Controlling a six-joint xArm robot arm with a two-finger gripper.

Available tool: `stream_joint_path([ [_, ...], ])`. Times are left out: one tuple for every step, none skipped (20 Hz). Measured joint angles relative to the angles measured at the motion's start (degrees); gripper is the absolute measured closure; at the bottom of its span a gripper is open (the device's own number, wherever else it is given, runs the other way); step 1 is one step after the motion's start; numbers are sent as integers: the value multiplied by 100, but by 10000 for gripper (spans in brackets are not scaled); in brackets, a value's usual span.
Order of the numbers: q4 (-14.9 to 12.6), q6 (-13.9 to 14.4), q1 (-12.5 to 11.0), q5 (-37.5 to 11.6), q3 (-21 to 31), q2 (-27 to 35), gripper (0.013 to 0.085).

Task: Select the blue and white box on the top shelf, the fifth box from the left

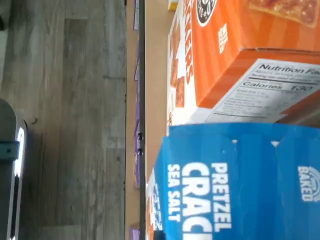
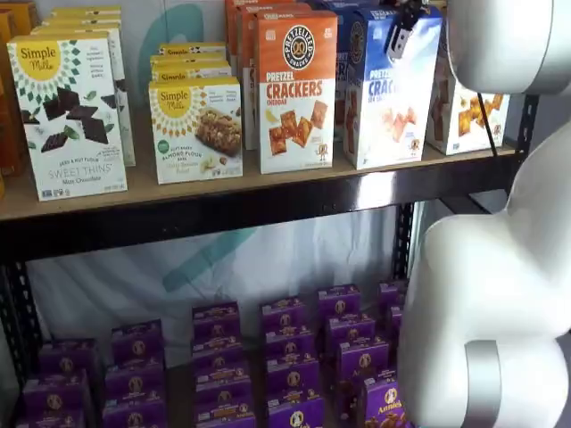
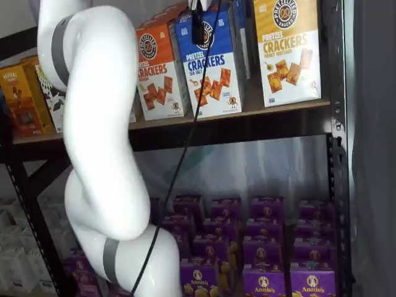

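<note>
Two tan shelf boards (image 2: 178, 192) above grey plank flooring (image 1: 65, 125).

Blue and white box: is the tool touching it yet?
Cannot tell. In both shelf views the tool overlaps the top of the blue and white box, but no view shows plain contact or a gap.

The blue and white box (image 3: 210, 68) stands upright on the top shelf (image 3: 260, 127).
</note>
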Motion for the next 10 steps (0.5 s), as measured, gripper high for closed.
stream_joint_path([
  [-11, 2, 6, 14, -9, 5, 410],
  [-38, 2, 16, 18, -11, 5, 410],
  [-59, 2, 24, 10, -1, -2, 410],
  [-68, 1, 27, 6, 9, -8, 410],
  [-74, -2, 27, 4, 18, -14, 410],
  [-75, -4, 27, -2, 32, -23, 410],
  [-75, -6, 26, -3, 40, -29, 410],
  [-68, -7, 22, 0, 46, -35, 410],
  [-51, -7, 14, 11, 47, -39, 410],
  [-28, -7, 3, 26, 46, -42, 410],
])
